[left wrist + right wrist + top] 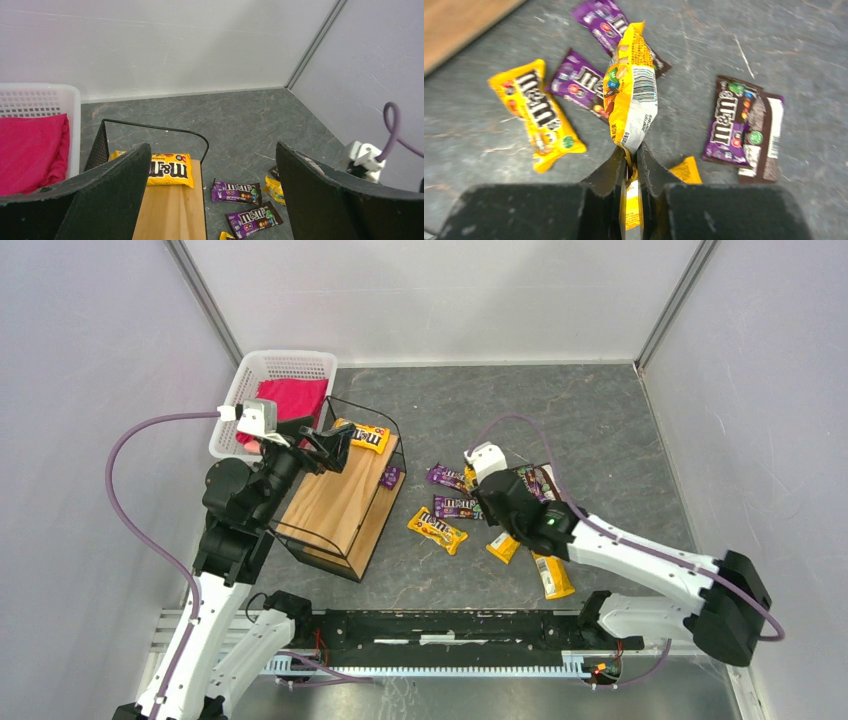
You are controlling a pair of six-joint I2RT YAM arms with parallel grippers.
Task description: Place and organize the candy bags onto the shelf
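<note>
Right tool (pixel 630 154) pinches yellow candy bag (pixel 631 90) by one end, bag seemingly airborne.

Yellow bag (pixel 366 437) flat on shelf (pixel 340 502) top; 2nd yellow bag (pixel 631 95) in right gripper (pixel 630 151); other bags (pixel 437 530) scattered nearby.

Right wrist view: lower end of the yellow glossy candy bag (pixel 631 95) hidden between fingers of the right hand (pixel 630 152). Left wrist view: second yellow glossy packet (pixel 172 170) on the shelf (pixel 172 212) partly masked by a left-hand finger (pixel 110 190).
</note>
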